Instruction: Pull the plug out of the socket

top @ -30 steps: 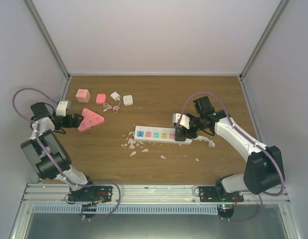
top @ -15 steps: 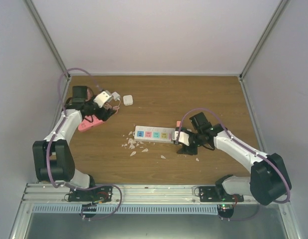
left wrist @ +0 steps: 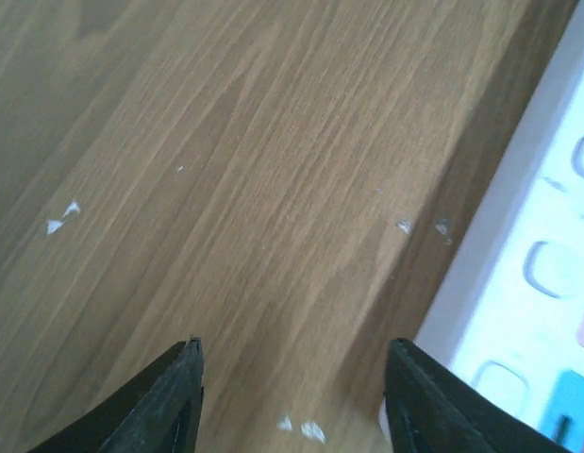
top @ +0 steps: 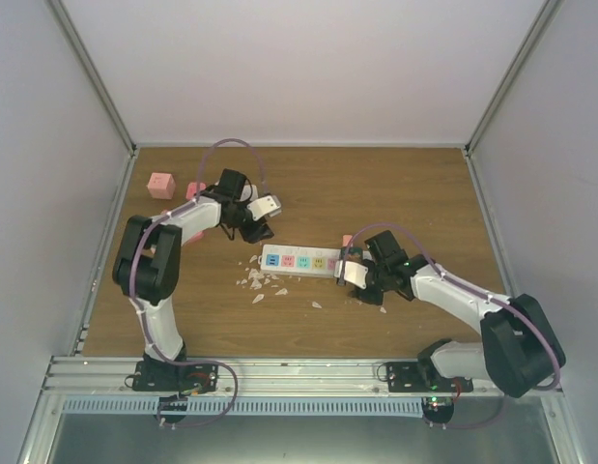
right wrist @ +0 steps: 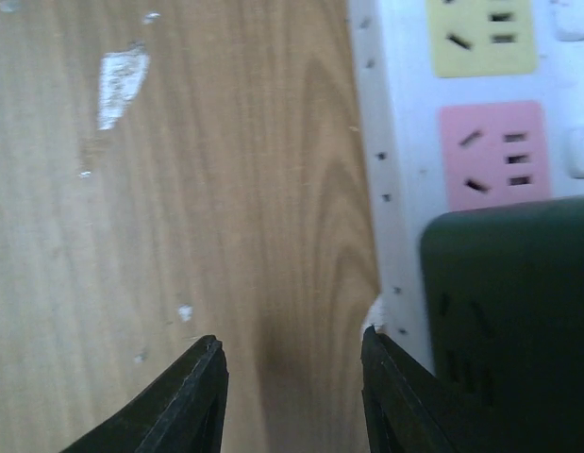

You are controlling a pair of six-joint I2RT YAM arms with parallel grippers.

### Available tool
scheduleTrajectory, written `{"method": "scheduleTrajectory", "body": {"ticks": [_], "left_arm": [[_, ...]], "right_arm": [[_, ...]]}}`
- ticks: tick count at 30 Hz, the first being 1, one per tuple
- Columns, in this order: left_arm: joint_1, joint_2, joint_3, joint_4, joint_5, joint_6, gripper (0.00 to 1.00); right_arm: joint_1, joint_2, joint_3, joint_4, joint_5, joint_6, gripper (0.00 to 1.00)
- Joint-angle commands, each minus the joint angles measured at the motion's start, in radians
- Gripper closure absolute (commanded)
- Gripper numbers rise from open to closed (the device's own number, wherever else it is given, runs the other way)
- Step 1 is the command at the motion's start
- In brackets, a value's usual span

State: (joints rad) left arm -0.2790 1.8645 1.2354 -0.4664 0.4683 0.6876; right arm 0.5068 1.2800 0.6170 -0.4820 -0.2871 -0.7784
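My left pincer point(left wrist: 293, 351) is half open and empty over bare table point(top: 395, 184), just beside the socket point(top: 299, 260), which lies mid-table. My right pincer point(right wrist: 292, 338) is also parted and empty (only wood between its fingers). It sits alongside the socket's pink end, where the dark plug point(right wrist: 507, 283) is seated.

Table point(top: 395, 184) open behind socket point(top: 297, 259) middle; scraps point(top: 255, 281) front-left; dark plug point(right wrist: 507, 283), seemingly, occupies right end.

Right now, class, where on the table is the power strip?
In the top view the socket lies mid-table, running left to right, white scraps by its left end, the right gripper at its right end and the left gripper near its left.
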Motion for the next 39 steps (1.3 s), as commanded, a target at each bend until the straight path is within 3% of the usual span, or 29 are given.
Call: {"method": "scheduleTrajectory", "body": {"ticks": [1, 8, 16, 27, 32, 39], "left_arm": [[-0.036, 0.074, 0.065, 0.041, -0.048, 0.002, 0.47], [-0.064, 0.110, 0.032, 0.027, -0.087, 0.060, 0.51], [-0.102, -0.040, -0.161, -0.014, 0.014, 0.197, 0.58], [-0.332, -0.167, -0.314, 0.003, 0.074, 0.233, 0.58], [-0.438, -0.165, -0.344, 0.014, 0.105, 0.225, 0.57], [-0.442, -0.214, -0.358, 0.021, 0.205, 0.230, 0.53]], "right_arm": [[0.002, 0.037, 0.000, 0.105, 0.083, 0.022, 0.59], [-0.082, 0.117, 0.012, 0.154, 0.095, -0.002, 0.62], [-0.178, 0.165, 0.065, 0.186, 0.009, -0.036, 0.61], [-0.192, 0.207, 0.136, 0.245, -0.080, -0.054, 0.56], [-0.246, 0.161, 0.156, 0.169, -0.198, -0.075, 0.48], [-0.307, 0.078, 0.199, 0.085, -0.265, -0.092, 0.14]]}}
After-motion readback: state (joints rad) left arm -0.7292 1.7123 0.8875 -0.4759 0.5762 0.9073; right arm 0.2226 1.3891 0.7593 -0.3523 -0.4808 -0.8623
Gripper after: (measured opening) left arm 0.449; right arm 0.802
